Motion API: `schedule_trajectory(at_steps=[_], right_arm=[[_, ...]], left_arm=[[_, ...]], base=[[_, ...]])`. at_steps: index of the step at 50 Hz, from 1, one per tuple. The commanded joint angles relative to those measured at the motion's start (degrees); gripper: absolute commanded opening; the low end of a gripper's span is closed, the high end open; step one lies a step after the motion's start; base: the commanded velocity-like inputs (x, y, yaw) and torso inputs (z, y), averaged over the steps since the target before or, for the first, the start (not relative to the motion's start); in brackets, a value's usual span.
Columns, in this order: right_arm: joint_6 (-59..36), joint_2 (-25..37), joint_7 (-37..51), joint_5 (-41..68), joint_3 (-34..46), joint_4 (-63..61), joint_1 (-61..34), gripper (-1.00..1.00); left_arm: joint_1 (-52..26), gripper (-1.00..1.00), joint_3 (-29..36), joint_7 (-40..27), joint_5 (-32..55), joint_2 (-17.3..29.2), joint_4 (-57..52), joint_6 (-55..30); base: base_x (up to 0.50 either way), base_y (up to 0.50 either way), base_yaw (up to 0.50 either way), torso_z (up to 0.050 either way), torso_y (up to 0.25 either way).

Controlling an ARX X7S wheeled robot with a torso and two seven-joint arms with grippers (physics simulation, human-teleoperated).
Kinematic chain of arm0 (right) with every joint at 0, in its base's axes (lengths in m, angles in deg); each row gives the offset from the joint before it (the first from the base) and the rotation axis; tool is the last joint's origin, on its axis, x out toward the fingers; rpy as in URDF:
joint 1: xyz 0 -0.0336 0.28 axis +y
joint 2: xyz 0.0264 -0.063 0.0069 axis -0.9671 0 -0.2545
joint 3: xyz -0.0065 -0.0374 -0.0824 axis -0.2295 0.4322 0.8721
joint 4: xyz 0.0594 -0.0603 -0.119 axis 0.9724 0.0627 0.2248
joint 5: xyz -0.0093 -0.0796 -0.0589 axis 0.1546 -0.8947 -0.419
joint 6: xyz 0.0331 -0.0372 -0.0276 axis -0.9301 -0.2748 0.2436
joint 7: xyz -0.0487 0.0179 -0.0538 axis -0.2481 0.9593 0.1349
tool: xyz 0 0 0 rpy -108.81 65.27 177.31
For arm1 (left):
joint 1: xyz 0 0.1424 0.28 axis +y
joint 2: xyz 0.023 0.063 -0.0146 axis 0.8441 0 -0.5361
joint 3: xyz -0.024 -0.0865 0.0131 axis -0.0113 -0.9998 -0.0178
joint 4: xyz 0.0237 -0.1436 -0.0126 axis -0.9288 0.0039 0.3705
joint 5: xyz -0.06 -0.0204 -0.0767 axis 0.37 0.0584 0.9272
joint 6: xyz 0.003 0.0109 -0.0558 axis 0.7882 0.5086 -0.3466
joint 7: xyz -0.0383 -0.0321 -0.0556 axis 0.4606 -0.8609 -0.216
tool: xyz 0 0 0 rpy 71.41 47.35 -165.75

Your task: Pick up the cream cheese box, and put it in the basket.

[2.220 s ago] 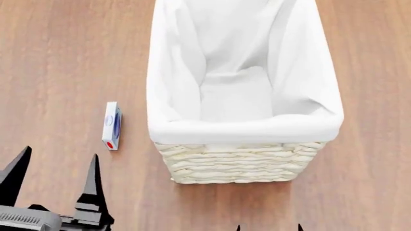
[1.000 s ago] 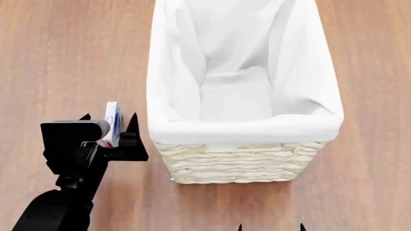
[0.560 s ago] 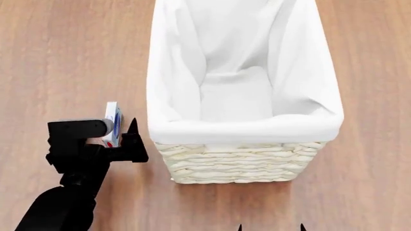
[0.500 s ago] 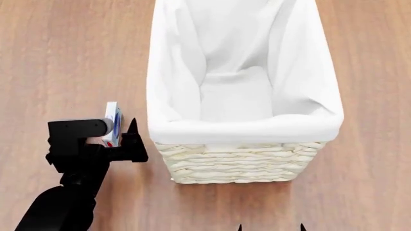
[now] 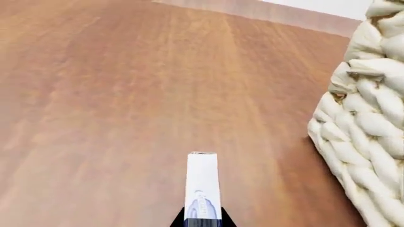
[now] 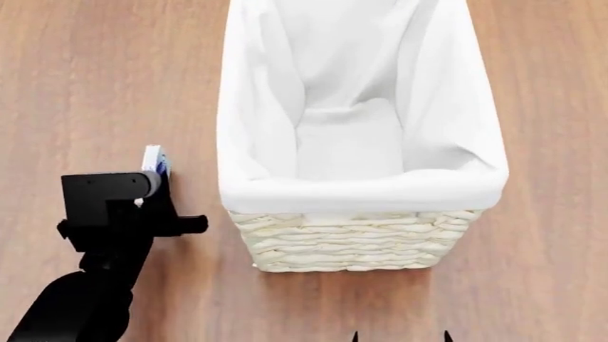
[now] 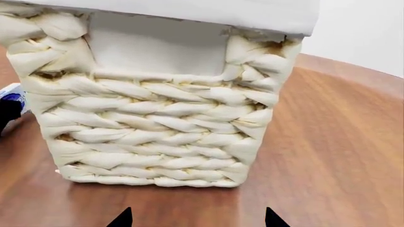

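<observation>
While I scan the head view, I count one basket (image 6: 361,235), one cream cheese box (image 6: 154,161) and two pincers. My left pincer (image 6: 156,214) sits just beside the basket's near left corner, closed narrow on the cream cheese box, whose far end pokes out beyond the black housing. From the left wrist camera I see the same single box (image 5: 202,187) standing on its thin edge, white with a bluish print, pinched between two dark fingertips (image 5: 179,219) at the picture's edge, with the brown wooden worktop (image 5: 113,94) stretching beyond it and the woven side of the basket (image 5: 366,142) near on one side. Whether the box rests on the worktop or is lifted clear of it I cannot tell. The basket's white cloth liner (image 6: 352,192) folds over its rim. My right pincer (image 7: 197,218) shows only two dark tips set wide apart, holding nothing, facing the basket's woven wall (image 7: 158,123) across the worktop.
</observation>
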Motion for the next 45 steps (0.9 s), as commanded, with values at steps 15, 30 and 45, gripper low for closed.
schedule_trajectory(at_steps=[15,30,45], right_arm=[[0.28,0.42,0.57,0.47,-0.01,0.0,-0.08,1.0],[-0.07,0.69,0.85,0.79,0.01,-0.31,-0.23,1.0],[0.06,0.94,1.15,0.93,0.1,-0.4,-0.23,1.0]], left_arm=[[0.87,-1.0,4.88,-18.26,5.5,21.95,-67.12,-43.46],[-14.74,-1.0,6.18,-15.95,12.0,23.18,-71.62,-60.19],[-27.27,-1.0,9.21,-9.4,18.05,20.66,-70.86,-70.01]], base=[[0.0,0.0,0.0,0.0,0.0],[0.0,0.0,0.0,0.0,0.0],[0.0,0.0,0.0,0.0,0.001]])
